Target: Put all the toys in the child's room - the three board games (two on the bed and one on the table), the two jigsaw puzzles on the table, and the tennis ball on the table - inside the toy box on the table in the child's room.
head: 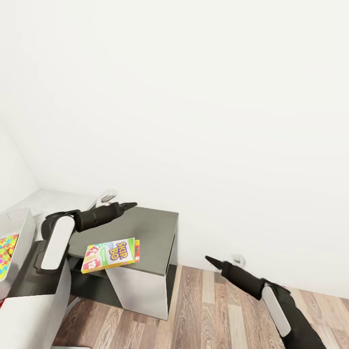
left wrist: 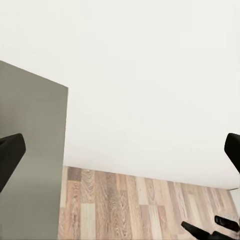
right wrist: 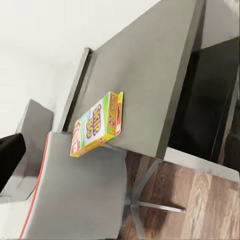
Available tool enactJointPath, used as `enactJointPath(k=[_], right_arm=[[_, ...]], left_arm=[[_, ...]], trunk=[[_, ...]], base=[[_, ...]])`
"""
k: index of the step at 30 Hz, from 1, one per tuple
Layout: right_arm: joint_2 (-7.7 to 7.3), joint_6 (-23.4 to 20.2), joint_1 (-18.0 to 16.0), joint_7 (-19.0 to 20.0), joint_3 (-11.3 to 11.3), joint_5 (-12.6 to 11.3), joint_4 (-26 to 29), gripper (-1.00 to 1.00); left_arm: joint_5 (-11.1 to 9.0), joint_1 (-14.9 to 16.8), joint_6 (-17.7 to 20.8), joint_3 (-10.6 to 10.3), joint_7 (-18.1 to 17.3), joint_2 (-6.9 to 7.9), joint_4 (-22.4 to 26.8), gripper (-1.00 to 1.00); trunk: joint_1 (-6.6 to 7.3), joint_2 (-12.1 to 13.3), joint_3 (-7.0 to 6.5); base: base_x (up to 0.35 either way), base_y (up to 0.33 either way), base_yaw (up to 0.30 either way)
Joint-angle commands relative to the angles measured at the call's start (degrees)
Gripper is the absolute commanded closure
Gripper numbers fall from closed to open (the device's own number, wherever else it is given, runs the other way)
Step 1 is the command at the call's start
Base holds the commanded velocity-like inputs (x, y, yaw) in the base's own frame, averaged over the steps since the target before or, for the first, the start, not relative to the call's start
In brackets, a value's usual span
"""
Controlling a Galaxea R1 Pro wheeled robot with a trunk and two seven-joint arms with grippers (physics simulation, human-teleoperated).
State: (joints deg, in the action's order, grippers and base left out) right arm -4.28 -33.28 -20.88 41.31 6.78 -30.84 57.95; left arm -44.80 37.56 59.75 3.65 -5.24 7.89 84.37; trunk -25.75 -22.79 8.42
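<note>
The yellow-green board game [head: 110, 254] lay ungrasped just below the released left end effector [head: 130, 206]; grasping was judged next.

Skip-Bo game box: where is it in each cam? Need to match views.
Head view: Skip-Bo box lies lower left, on the front edge of the dark-grey cabinet top, overhanging it, below the left hand.
Left wrist view: box not in frame; cabinet top at left.
Right wrist view: box left of centre, overhanging the cabinet top's edge.
Shared landmark: dark-grey cabinet top.
</note>
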Motion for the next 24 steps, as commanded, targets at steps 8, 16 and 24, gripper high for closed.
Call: enactJointPath(k=[8, 16, 24], right_arm=[[0.76, -2.51, -0.28, -7.37, 3.00, -12.45, -8.05, -1.00], [0.84, -2.77, -0.30, -11.35, 2.95, -14.25, -9.08, -1.00], [0.85, -2.74, -0.31, -11.73, 2.75, -14.37, -9.16, -1.00]], left_arm=[[0.50, 0.05, 0.25, -0.03, -0.64, 0.37, 0.01, -1.00], [0.50, 0.03, 0.25, 0.09, -0.71, 0.55, 0.01, -1.00], [0.50, 0.03, 0.25, 0.00, -0.73, 0.56, 0.01, -1.00]], trunk=[[-0.03, -0.13, 0.12], [-0.03, -0.13, 0.12], [-0.03, -0.13, 0.12]], base=[[0.000, 0.000, 0.000], [0.000, 0.000, 0.000], [0.000, 0.000, 0.000]])
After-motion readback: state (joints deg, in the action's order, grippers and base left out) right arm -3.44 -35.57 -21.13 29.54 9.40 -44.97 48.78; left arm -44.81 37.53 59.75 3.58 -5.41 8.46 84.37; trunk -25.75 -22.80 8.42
